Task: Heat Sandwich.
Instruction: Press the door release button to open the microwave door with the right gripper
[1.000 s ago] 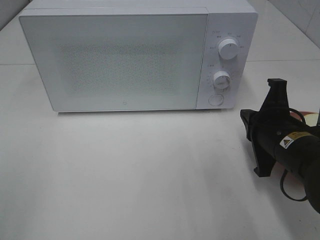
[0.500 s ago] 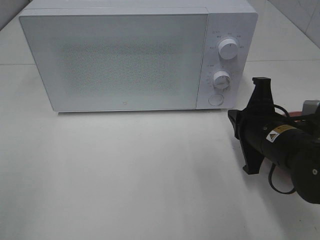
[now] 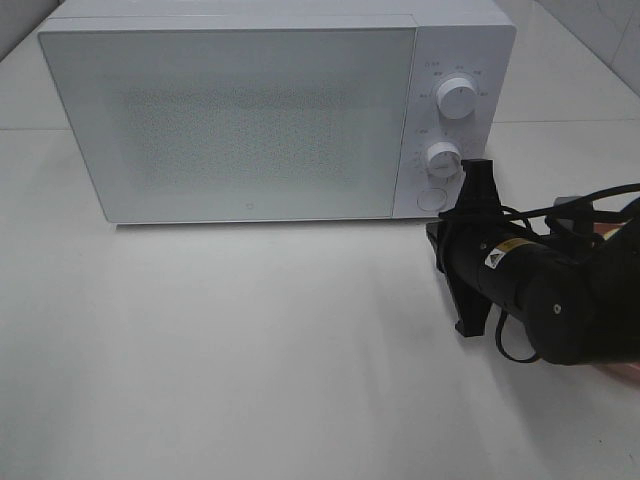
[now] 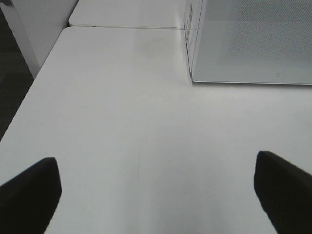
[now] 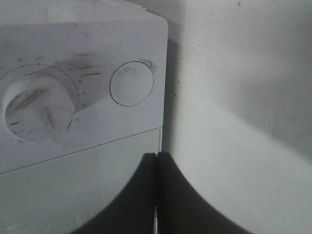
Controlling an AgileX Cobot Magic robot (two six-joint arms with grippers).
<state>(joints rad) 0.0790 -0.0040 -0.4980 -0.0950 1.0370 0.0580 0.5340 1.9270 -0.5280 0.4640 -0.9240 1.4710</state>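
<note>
The white microwave [image 3: 240,120] stands at the back of the table with its door shut. Its round button [image 3: 432,199] sits under two knobs [image 3: 443,158]. My right gripper [image 3: 445,240] is shut and empty, its tips just in front of the microwave's lower right corner. In the right wrist view the closed fingers [image 5: 146,204] point at the door's edge below the button [image 5: 131,83] and the lower knob [image 5: 39,107]. My left gripper [image 4: 156,195] is open and empty over bare table; it is outside the high view. The sandwich is hidden or out of view.
The white table [image 3: 250,350] stretches in front of the microwave. A sliver of pink [image 3: 625,370] shows behind the right arm at the right edge. The left wrist view shows the microwave's left front corner [image 4: 191,73] and the table's left edge [image 4: 29,97].
My right arm has moved left and back, from the table's right side to the microwave's lower right corner. The microwave door stays shut.
</note>
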